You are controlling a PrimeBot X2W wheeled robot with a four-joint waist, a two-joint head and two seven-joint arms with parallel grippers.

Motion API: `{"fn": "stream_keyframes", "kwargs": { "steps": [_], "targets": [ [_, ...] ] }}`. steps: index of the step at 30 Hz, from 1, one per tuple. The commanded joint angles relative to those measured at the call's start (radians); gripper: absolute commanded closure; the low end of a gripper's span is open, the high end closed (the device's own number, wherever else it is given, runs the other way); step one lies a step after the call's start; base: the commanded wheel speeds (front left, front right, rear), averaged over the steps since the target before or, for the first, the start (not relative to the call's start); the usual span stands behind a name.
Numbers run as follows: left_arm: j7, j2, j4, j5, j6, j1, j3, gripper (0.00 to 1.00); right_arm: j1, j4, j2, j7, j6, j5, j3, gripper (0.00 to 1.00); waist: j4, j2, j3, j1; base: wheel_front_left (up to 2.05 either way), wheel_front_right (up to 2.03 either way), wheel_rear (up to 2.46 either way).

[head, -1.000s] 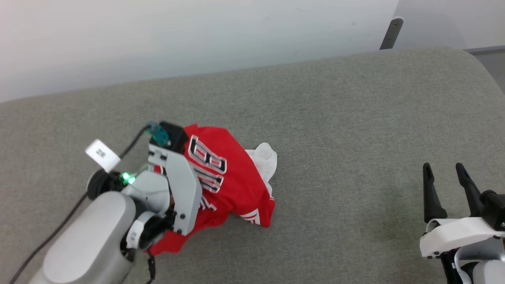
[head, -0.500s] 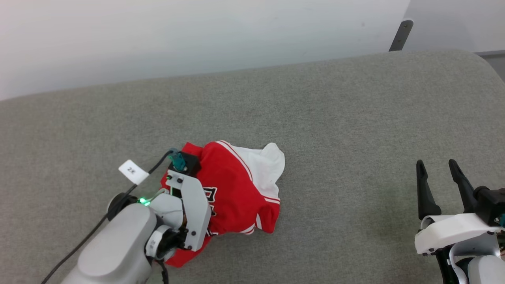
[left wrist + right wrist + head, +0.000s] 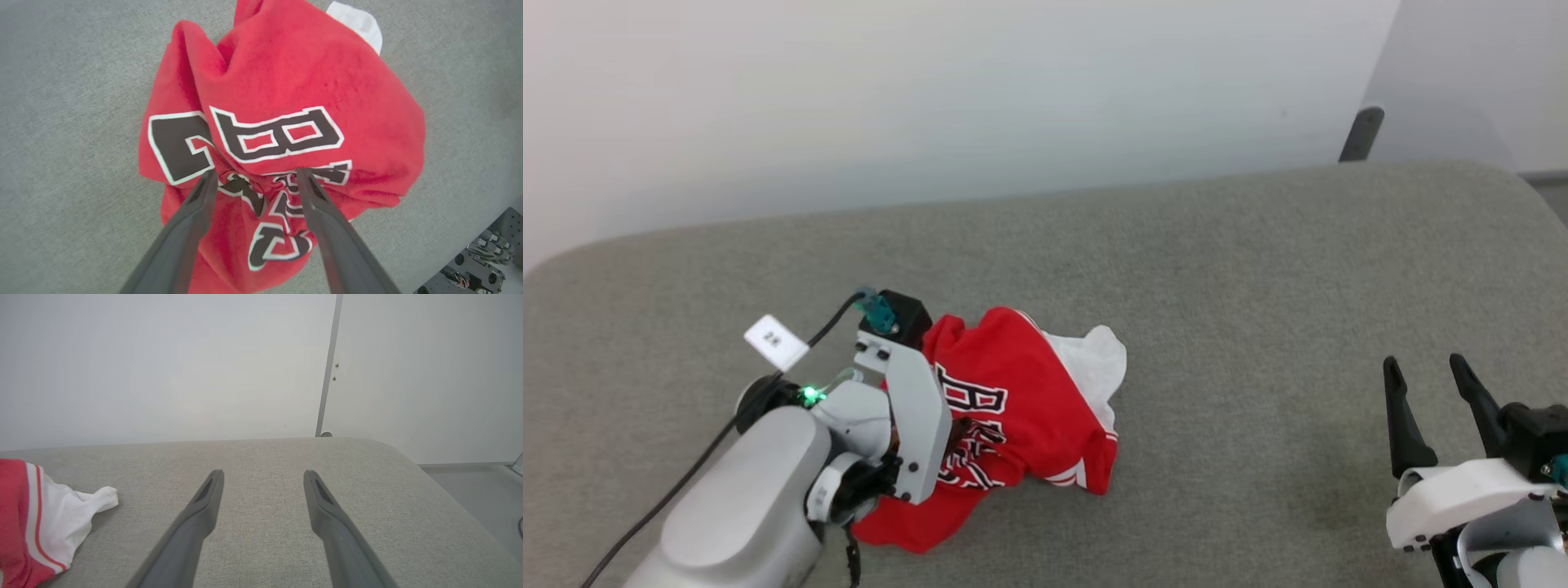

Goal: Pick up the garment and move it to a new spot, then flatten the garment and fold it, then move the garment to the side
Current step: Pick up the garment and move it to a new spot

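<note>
The garment (image 3: pixel 1021 408), a red jersey with black white-outlined lettering and a white sleeve, lies crumpled in a heap on the grey cushion at centre left. My left gripper (image 3: pixel 960 433) points down at the heap. In the left wrist view its fingers (image 3: pixel 204 196) stand wide apart, tips above the puckered lettering of the garment (image 3: pixel 294 81), so the left gripper (image 3: pixel 256 175) is open. My right gripper (image 3: pixel 1423 363) hovers open and empty at the lower right, well away from the shirt. Seen from its own wrist, the right gripper (image 3: pixel 263 473) has the white sleeve of the garment (image 3: pixel 61 514) to its far left.
The wide grey upholstered cushion (image 3: pixel 1217 286) has a rounded far-right corner and a pale wall behind it. A dark post (image 3: pixel 1360 131) stands at the back right. A black cable with a white tag (image 3: pixel 774 341) trails from my left wrist.
The head camera has shifted. The garment under my left gripper has turned and slumped, so other lettering now faces up. The right gripper has kept its pose.
</note>
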Motion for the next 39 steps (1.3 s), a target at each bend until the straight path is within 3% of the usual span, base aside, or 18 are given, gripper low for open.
{"fn": "stream_keyframes", "kwargs": {
  "steps": [1, 8, 15, 26, 31, 39],
  "targets": [
    [-0.008, 0.010, -0.018, 0.000, 0.005, 0.023, 0.005, 0.00, 0.021, -0.004, -0.007, 0.003, 0.000, 0.003, 0.004, 0.00, 0.026, -0.0001, -0.039, 0.0000, 0.00, 0.00, 0.00],
    [-0.124, 0.065, -0.156, -0.001, 0.030, 0.103, 0.063, 0.00, 0.046, -0.014, -0.010, 0.005, 0.000, 0.009, 0.017, 0.00, 0.057, -0.0001, -0.080, 0.0000, 0.00, 0.00, 0.00],
    [-0.431, 0.102, -0.247, 0.031, 0.027, 0.230, 0.156, 0.00, 0.067, -0.007, -0.019, -0.012, 0.000, 0.016, 0.026, 0.00, 0.081, -0.0001, -0.111, 0.0000, 0.00, 0.00, 0.00],
    [-0.821, 0.098, -0.201, 0.034, 0.029, 0.441, 0.264, 0.00, 0.107, 0.014, -0.043, -0.050, 0.000, 0.021, 0.022, 0.00, 0.129, -0.0001, -0.150, 0.0000, 0.00, 0.00, 0.00],
    [-0.915, 0.095, -0.155, 0.033, 0.012, 0.484, 0.283, 0.00, 0.124, 0.019, -0.051, -0.064, 0.000, 0.022, 0.012, 0.00, 0.150, -0.0001, -0.160, 0.0000, 0.00, 0.00, 0.00],
    [-0.972, 0.099, -0.107, 0.020, 0.001, 0.519, 0.320, 0.00, 0.146, 0.014, -0.056, -0.080, 0.000, 0.017, -0.004, 0.00, 0.172, -0.0001, -0.176, 0.0000, 0.00, 0.00, 0.00]
  ]
}}
